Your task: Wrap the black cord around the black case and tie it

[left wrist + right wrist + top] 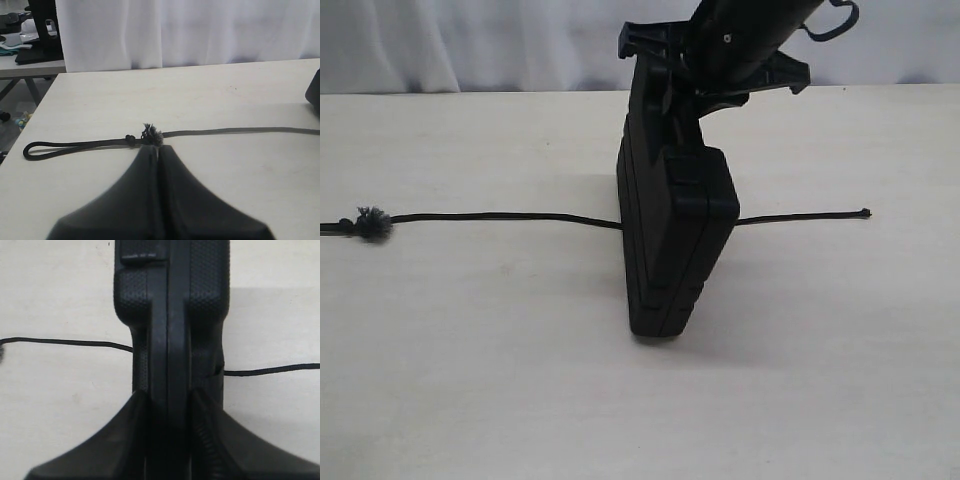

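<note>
Exterior view: case (675, 235) is held upright on edge over the cord (490, 216) by the right gripper (169, 400), clamped on its top, likely so cord ends can be wrapped up; left gripper (157, 150) shut, empty, out of view

Matte black arm (745, 35), looped dark cable (840, 25); left tool (157, 149) has smooth wedge-shaped fingers (130, 200).

No text, label, brand or number is legible anywhere.
</note>
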Tool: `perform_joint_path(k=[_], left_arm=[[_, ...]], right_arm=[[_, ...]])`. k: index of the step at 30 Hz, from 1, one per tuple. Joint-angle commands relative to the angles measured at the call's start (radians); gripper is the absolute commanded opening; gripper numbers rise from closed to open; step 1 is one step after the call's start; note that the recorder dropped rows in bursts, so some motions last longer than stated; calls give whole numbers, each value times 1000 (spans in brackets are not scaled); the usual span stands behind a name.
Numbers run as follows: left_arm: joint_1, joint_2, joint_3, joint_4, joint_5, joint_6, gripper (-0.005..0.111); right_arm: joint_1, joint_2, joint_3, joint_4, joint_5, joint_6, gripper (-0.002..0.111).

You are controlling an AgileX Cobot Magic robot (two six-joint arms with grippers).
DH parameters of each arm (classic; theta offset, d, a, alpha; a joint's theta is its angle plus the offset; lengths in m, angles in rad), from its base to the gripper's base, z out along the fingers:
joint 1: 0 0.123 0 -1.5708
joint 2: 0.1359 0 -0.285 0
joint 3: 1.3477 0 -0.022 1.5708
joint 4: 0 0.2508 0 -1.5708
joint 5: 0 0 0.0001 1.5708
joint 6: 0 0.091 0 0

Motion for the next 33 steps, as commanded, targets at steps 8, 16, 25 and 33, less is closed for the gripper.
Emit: perform_joint_path(k=[8, 16, 25, 33], left_arm=[[-3, -2, 2, -7, -16, -1, 0], [-3, -2, 2, -7, -16, -1, 0], [-3, -2, 2, -7, -16, -1, 0], [-3, -2, 2, -7, -16, -1, 0]], right_arm=[[93, -7, -4, -165, -18, 233, 4], [93, -7, -4, -163, -23, 233, 4], [93, -7, -4, -161, -22, 233, 4], [93, -7, -4, -161, -22, 233, 4]])
